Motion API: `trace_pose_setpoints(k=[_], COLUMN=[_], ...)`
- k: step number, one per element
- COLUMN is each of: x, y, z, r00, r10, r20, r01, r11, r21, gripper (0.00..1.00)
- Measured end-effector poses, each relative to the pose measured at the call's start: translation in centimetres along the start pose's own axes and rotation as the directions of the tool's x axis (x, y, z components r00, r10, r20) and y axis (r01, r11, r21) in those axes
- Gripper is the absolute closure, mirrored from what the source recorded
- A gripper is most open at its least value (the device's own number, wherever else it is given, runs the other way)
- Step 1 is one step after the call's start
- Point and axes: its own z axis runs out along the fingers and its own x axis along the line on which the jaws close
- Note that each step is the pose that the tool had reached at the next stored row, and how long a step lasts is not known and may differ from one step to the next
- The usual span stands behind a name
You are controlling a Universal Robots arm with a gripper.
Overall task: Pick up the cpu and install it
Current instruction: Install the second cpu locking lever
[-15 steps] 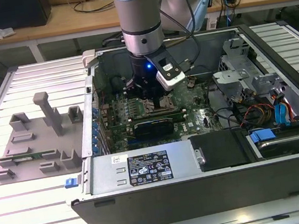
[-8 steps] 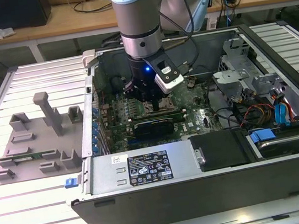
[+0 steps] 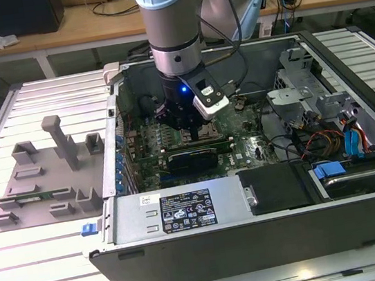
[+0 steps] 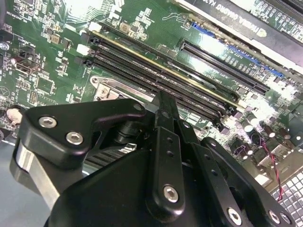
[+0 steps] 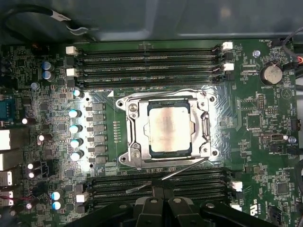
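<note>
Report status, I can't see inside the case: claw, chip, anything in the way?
Claw low over board, inside case. Chip sits in socket, frame around it. Nothing on chip.

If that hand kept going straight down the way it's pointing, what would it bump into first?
Probably the motherboard inside the computer case: the hand points down near the cpu, seated in its socket. By the first wrist view, likely the memory slots beside it, though depth is unclear.

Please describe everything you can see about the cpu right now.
In the first wrist view the cpu is a thin, flat square chip with a silvery, slightly smudged metal top and a darker rim. It lies flat inside the socket, whose metal frame surrounds it, between the rows of memory slots on the green motherboard. Nothing grips it.
</note>
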Motion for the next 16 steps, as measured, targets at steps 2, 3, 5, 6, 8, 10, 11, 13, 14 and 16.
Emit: trace_pose_setpoints(k=[2, 3, 5, 6, 8, 10, 11, 13, 14, 16], x=[0.01, 0.03, 0.09, 0.14, 0.43, 1.19, 1.36, 1.67, 1.78, 2.07], y=[0.0, 0.02, 0.03, 0.03, 0.02, 0.01, 0.04, 0.19, 0.21, 0.23], z=[0.11, 0.16, 0.34, 0.41, 0.53, 0.69, 0.74, 0.84, 0.86, 0.92], r00=[1.0, 1.0, 1.0, 1.0, 0.9999, 0.9996, 0.9995, 0.9991, 0.999, 0.9985], r10=[0.0, 0.0, 0.0, 0.0, 0.0, -0.001, -0.001, -0.001, -0.001, -0.001], r20=[0.0, 0.0003, 0.0022, 0.0036, 0.0112, 0.0284, 0.0323, 0.0415, 0.0454, 0.0542], r01=[0.0, 0.0, 0.0, 0.0, 0.0, 0.001, 0.001, 0.001, 0.001, 0.001], r11=[1.0, 1.0, 1.0, 1.0, 1.0, 1.0, 1.0, 1.0, 1.0, 1.0], r21=[-0.0001, -0.0001, -0.0003, -0.0003, -0.0008, -0.002, -0.0021, -0.0026, -0.0028, -0.0035], gripper=[0.89, 0.89, 0.89, 0.89, 0.89, 0.89, 0.89, 0.89, 0.89, 0.89])
